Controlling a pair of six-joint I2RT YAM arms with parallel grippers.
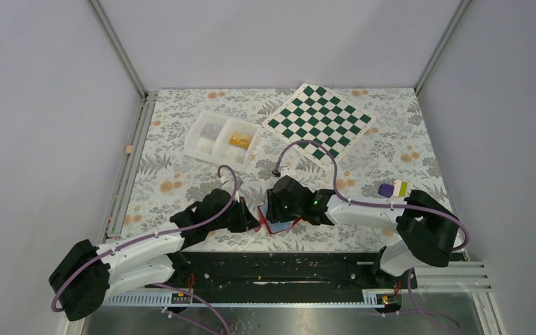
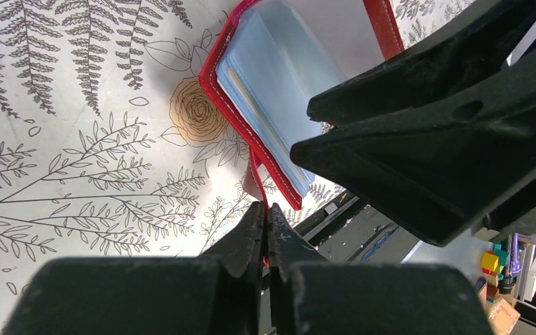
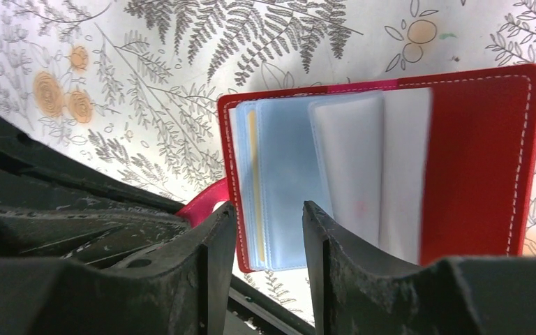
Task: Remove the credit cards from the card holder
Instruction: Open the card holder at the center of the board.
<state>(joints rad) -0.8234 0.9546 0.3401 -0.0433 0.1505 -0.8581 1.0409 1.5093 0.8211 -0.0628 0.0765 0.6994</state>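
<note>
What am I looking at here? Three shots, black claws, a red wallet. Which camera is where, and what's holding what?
Two small robot arms are bolted at the near edge of a table with a floral cloth. The wide picture comes from a fixed camera above and behind them; each close-up comes from a wrist camera, so the black shapes there are fingers. On the cloth lie a white two-compartment tray, a green chessboard mat, a small purple-and-green object and, between the arms, an open red card holder. The left end effector is shut on its red tab. The right end effector is open, fingers apart over the pale blue sleeves; one sleeve shows a yellow card edge.
</note>
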